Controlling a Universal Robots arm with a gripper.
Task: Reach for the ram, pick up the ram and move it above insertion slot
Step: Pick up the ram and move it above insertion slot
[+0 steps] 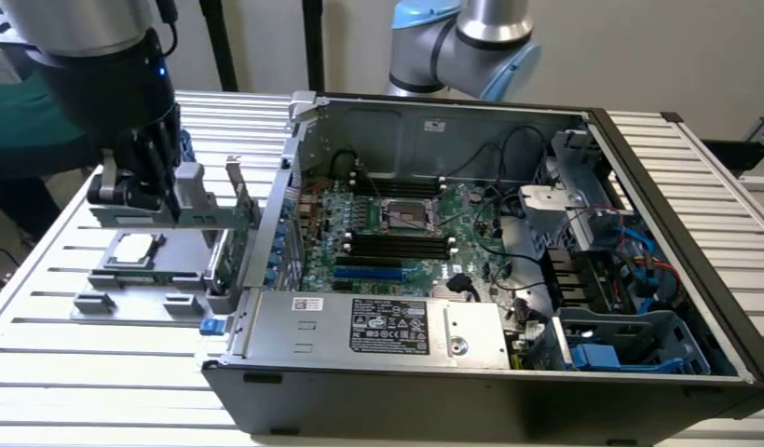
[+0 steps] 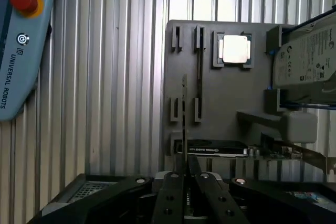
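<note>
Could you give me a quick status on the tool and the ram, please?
Tool shut on the ram, seen edge-on. Ram lifted above the grey parts tray, beside the open computer case. Nothing visibly blocking.

Black gripper, grey parts tray, silver ribbed table, silver processor, red button on pale blue pendant, green motherboard in black-framed computer case, blue cables, light blue arm joint
</note>
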